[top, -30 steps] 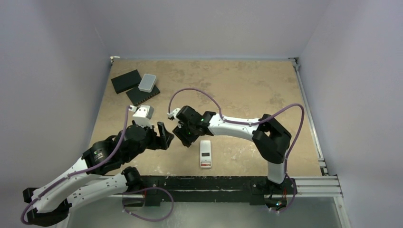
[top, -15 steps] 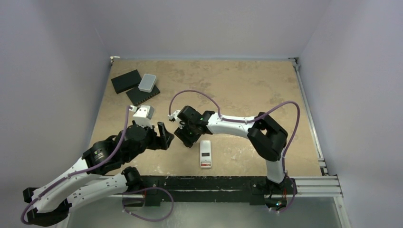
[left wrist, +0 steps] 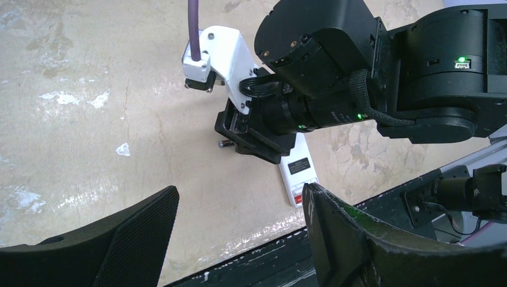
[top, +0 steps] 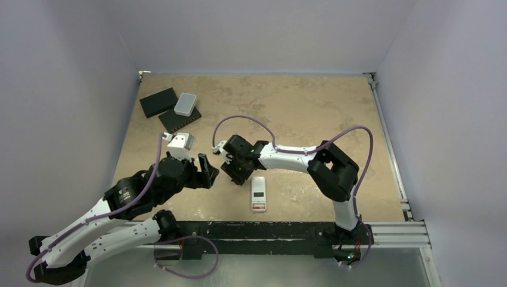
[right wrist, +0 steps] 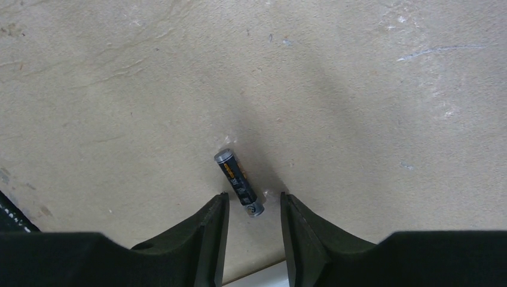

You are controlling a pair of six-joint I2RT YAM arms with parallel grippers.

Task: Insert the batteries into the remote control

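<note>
A dark grey-black battery (right wrist: 238, 181) lies flat on the table. My right gripper (right wrist: 252, 200) is open, and its near end lies between the fingertips without touching either. In the top view the right gripper (top: 234, 173) hides it. The battery shows as a small dark stub (left wrist: 225, 143) in the left wrist view. The white remote control (top: 258, 194) lies just right of and nearer than that gripper, with a dark rectangle and a red patch at its near end (left wrist: 297, 173). My left gripper (top: 209, 170) is open and empty, just left of the right gripper. The reddish-orange battery is in the near end of the remote.
A light grey rounded box (top: 185, 104) rests on two flat black slabs (top: 157, 101) at the far left. The table's black front rail (top: 269, 230) runs just in front of the remote.
My right gripper has shifted slightly right and its elbow has swung left. The left arm and the remote have not moved.
</note>
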